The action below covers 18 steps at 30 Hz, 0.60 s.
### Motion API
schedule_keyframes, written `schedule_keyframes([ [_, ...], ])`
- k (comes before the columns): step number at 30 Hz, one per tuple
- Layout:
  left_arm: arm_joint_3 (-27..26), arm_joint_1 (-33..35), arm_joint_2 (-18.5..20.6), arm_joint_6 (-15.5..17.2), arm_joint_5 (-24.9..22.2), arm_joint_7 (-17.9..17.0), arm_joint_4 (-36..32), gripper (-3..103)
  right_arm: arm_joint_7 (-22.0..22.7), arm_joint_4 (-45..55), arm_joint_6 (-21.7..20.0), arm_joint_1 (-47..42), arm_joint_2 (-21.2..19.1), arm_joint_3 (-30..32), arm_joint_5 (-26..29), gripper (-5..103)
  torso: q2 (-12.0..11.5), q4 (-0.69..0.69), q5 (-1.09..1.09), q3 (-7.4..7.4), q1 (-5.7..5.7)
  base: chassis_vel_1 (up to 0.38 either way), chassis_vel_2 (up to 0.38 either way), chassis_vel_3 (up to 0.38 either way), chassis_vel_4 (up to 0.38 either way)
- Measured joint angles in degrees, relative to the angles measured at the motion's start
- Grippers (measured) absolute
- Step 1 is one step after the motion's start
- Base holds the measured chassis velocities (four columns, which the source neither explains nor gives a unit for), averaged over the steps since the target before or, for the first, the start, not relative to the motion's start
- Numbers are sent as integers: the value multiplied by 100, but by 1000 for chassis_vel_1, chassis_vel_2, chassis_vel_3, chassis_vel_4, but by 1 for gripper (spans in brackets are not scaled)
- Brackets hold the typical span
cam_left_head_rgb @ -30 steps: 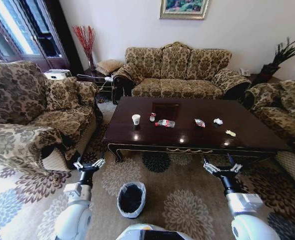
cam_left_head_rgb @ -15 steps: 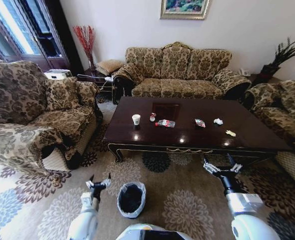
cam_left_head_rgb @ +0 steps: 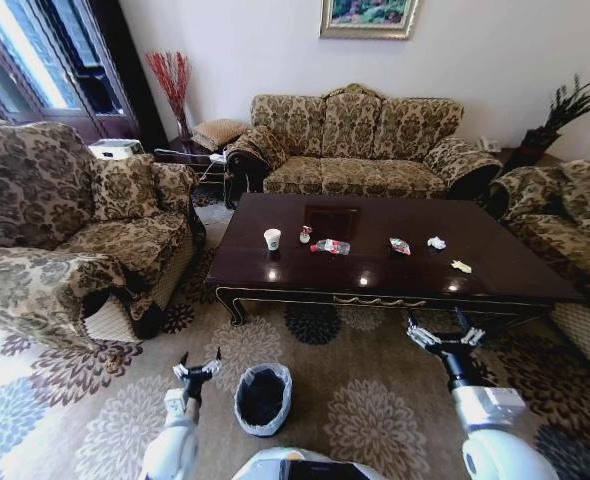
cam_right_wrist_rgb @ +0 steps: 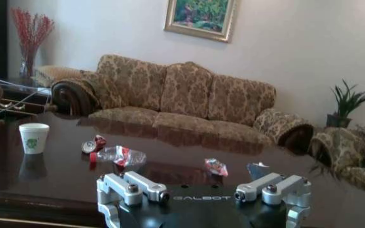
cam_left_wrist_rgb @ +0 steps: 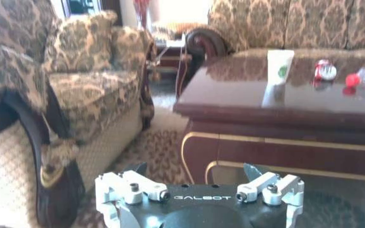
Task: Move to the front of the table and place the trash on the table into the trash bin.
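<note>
Here the table carries the trash: a paper cup, a plastic bottle, wrappers and a tissue. The trash bin sits on the carpet just beside the left gripper, fingers spread wide. The right gripper hovers near the table's front edge, equally wide.

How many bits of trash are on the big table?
6, spread left to right on the table: white paper cup, small red-and-white piece, clear bottle, colourful wrapper, white tissue, yellowish scrap. Smaller bits may be too tiny to tell.
</note>
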Motion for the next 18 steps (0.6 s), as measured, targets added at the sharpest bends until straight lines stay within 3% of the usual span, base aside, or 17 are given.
schedule_keyframes([
  [9,30,-89,1,12,-6,-50,158,100,-56,-298,178,24,9,14,106,100,0,3,1,0,0,0,0,0,0],
  [12,153,-179,34,364,-5,-12,536,100,-57,-497,229,1,30,-12,115,100,0,3,1,0,0,0,0,0,0],
  [18,387,-210,7,563,103,41,1042,100,-59,-563,321,-42,35,31,133,100,0,3,1,0,0,0,0,0,0],
])
